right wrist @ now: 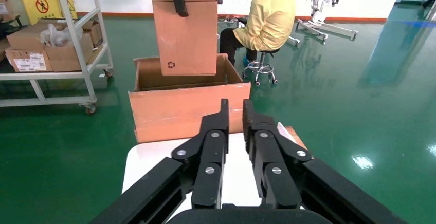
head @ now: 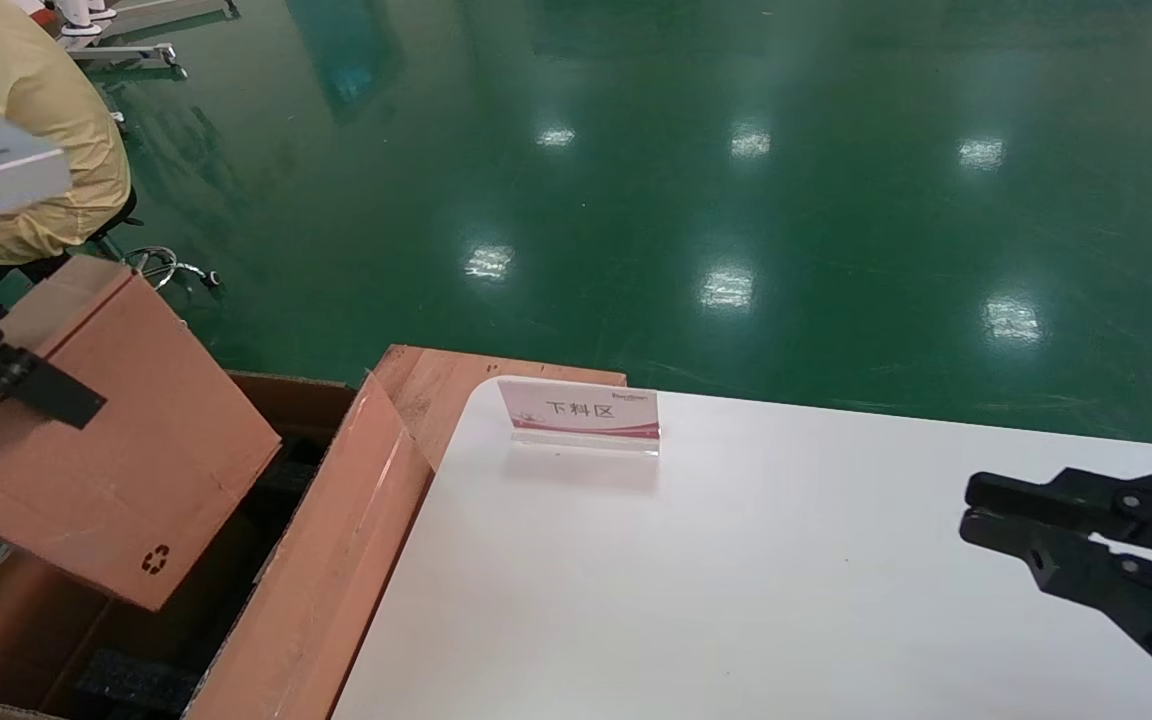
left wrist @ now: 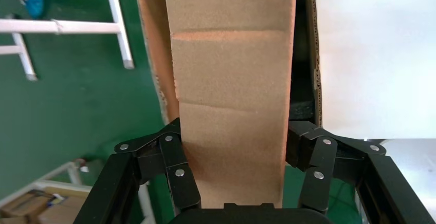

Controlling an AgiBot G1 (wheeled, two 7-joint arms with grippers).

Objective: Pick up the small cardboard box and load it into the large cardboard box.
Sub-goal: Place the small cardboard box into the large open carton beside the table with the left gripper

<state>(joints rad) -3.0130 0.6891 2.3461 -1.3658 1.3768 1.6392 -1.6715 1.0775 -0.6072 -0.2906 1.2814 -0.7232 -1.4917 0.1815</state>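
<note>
The small cardboard box (head: 106, 440) hangs tilted over the open large cardboard box (head: 336, 560), recycling mark at its low corner. My left gripper (left wrist: 232, 131) is shut on the small cardboard box (left wrist: 231, 80), one pad on each side; one of its fingers (head: 56, 393) lies across the box's face in the head view. Black foam (head: 136, 680) shows at the large box's bottom. My right gripper (head: 971, 508) hovers over the white table (head: 736, 580), jaws close together with nothing between them. The right wrist view shows the small box (right wrist: 185, 34) above the large box (right wrist: 187, 111).
A red-and-white sign (head: 581, 412) stands at the table's far edge beside a wooden board (head: 446, 385). A person in yellow (head: 26, 130) sits on a stool behind the large box. A shelf cart (right wrist: 51, 39) with cartons stands farther off on the green floor.
</note>
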